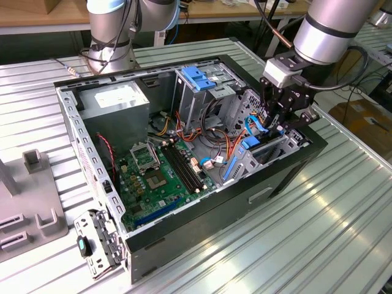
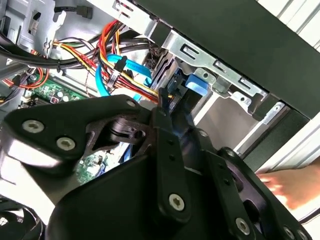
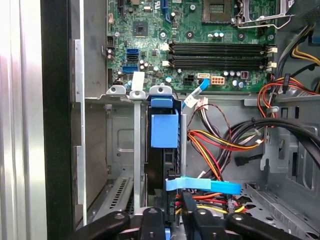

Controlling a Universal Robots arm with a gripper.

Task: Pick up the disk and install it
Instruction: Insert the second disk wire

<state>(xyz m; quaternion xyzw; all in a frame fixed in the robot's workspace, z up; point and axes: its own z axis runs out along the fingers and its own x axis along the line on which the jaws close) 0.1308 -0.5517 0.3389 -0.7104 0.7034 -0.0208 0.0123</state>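
Exterior view, gripper low inside computer case corner, fingers clenched on the disk, standing edgewise in tight bay, cables close beside.

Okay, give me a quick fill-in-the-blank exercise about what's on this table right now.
1. The gripper is down inside the open computer ____.
2. The motherboard inside is coloured ____.
3. The disk in the bay carries rails coloured ____.
4. The case lies on a ribbed ____ table.

Missing words: case; green; blue; metal
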